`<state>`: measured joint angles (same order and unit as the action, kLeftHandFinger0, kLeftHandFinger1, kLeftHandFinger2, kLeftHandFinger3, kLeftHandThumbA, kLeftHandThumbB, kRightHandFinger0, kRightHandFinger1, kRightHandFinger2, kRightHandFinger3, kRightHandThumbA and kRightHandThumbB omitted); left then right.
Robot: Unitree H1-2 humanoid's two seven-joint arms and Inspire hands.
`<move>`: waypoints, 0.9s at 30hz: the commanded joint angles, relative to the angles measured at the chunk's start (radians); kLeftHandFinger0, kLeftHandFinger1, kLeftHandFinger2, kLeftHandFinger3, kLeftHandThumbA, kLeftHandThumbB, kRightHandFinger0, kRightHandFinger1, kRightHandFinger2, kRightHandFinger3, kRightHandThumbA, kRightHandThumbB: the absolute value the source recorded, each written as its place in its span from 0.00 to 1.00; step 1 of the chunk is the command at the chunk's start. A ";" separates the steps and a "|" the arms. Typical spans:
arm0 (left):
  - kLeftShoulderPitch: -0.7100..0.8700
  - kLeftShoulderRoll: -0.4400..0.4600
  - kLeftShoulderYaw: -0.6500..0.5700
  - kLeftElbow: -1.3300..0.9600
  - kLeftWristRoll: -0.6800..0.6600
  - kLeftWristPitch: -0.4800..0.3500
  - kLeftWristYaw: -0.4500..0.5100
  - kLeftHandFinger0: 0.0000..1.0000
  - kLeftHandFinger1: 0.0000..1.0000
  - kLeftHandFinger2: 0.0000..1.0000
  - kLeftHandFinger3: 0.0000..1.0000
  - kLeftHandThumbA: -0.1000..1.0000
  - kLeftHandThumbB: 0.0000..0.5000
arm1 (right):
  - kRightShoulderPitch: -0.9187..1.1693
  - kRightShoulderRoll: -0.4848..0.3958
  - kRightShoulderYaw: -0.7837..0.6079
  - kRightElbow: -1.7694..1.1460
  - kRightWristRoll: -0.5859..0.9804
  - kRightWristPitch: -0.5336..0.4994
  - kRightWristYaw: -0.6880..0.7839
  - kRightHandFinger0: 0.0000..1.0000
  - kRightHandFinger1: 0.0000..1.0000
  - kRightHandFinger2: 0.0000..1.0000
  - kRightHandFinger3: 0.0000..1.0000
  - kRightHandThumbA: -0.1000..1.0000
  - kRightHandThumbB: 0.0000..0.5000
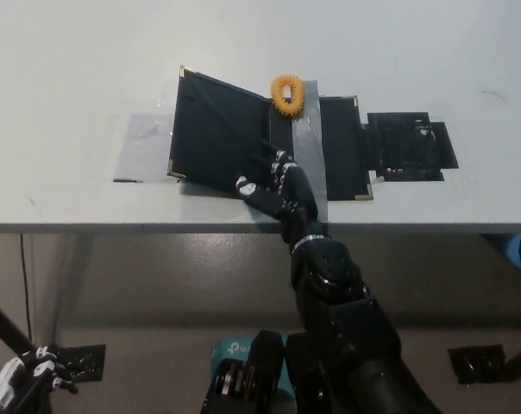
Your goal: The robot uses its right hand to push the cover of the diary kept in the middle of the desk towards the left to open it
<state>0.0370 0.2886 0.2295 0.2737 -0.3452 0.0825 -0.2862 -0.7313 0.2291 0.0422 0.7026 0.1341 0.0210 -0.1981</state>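
Opening the diary: cover swung over to the left, black hand at the near edge

Lying in the middle of the desk (71,103), the diary (269,147) is shown spread open, its cover (217,129) turned to the left and not quite flat, the far corner appearing slightly raised. A strip of grey tape (305,147) is seen down the spine, holding the book to the desk, and an orange ring (287,94) sits at the top of that strip. A patch of clear tape (144,147) lies just left of the cover, and a black cut-out plate (409,145) lies beside the diary on the right.

The right hand (278,190) is placed at the diary's near edge, over the lower part of the cover close to the spine. Its fingers (247,185) are spread apart and nothing is gripped; whether the pale fingertips are actually touching the cover cannot be told. The left hand (19,379) is seen hanging low beside the desk, too small and cut off for its state to be made out.

The step is judged nearly complete. To finish it well, the cover should be pressed flat with a light sideways sweep from the spine outward, kept low and slow, so that the taped spine is not pulled loose and the cover is not allowed to spring back.
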 commanded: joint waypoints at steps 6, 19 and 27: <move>0.012 0.036 0.027 -0.017 -0.015 -0.020 -0.016 0.36 0.50 0.26 0.32 0.37 1.00 | 0.011 -0.070 -0.077 -0.499 0.152 0.400 0.078 1.00 0.96 0.87 0.94 0.75 0.32; 0.012 0.034 0.047 0.010 -0.039 -0.025 -0.021 0.38 0.54 0.28 0.33 0.35 1.00 | 0.209 -0.362 -0.131 -0.978 0.472 0.449 -0.022 0.99 0.93 0.87 0.94 0.82 0.16; 0.015 0.035 0.060 0.014 -0.026 -0.042 -0.017 0.39 0.52 0.26 0.32 0.36 1.00 | 0.531 -0.430 -0.196 -1.048 0.257 0.260 0.075 0.75 0.75 0.71 0.78 0.72 0.50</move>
<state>0.0515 0.2884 0.2641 0.2939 -0.3461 0.0805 -0.2862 -0.3129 -0.1667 -0.1192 -0.2675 0.4157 0.3550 -0.1864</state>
